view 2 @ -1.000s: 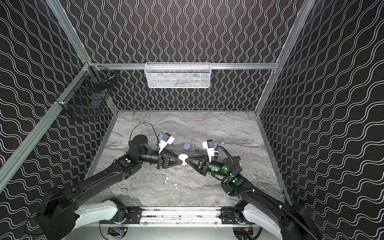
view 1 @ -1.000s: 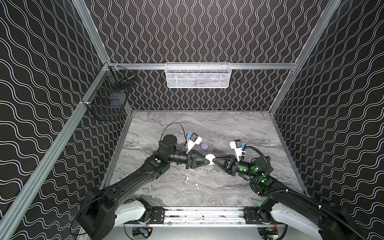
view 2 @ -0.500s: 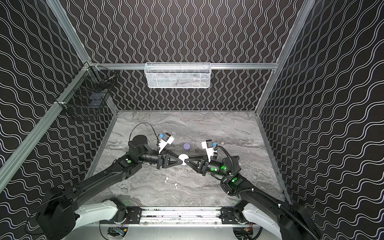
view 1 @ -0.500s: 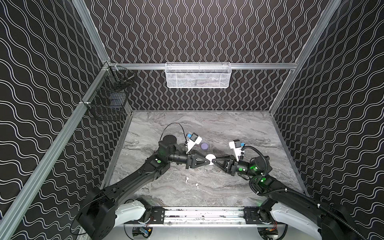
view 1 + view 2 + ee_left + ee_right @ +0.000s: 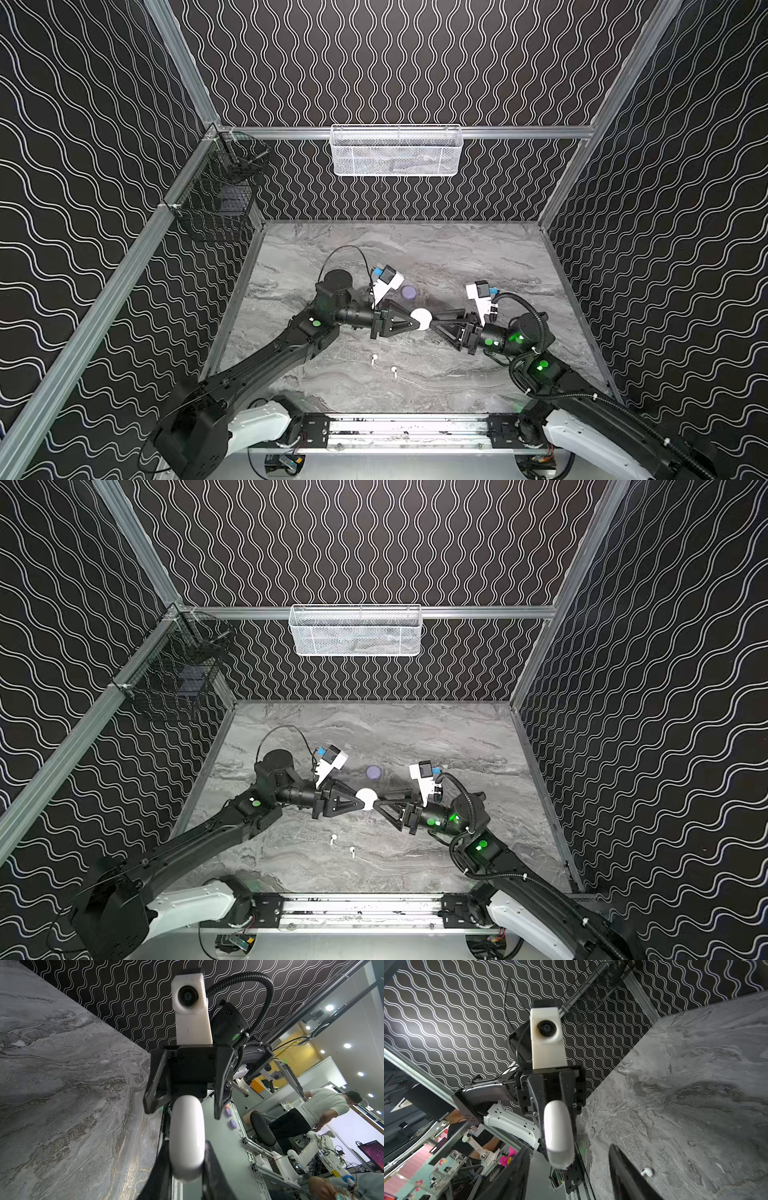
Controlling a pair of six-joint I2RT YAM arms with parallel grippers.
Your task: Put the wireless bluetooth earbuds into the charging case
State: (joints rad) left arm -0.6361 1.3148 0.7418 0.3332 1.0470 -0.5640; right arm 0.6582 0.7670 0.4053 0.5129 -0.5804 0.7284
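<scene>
White plastic sits at the middle of what we see: the white charging case [image 5: 422, 319] [image 5: 366, 799] hangs above the grey marbled table [image 5: 478, 253], between the two arms. The left gripper [image 5: 414, 323] [image 5: 357, 803] has its jaws clamped on the case, one on each flat face, and in the left wrist view we see the case [image 5: 187, 1140] edge-on, standing out past the jaw tips. The right gripper [image 5: 434, 322] [image 5: 376, 803] meets it from the opposite side with its jaws apart. In the right wrist view the case [image 5: 558, 1134] lies between them with a gap on each side, so we see no contact there.

Two white earbuds [image 5: 373, 358] [image 5: 394, 371] lie on the table nearer the front rail, close to each other and well below the raised case; both top views show them [image 5: 332, 839] [image 5: 352, 851], and one [image 5: 646, 1172] shows in the right wrist view. A lavender charging case [image 5: 409, 292] [image 5: 373, 772] rests on the table just behind the grippers, apart from both.
</scene>
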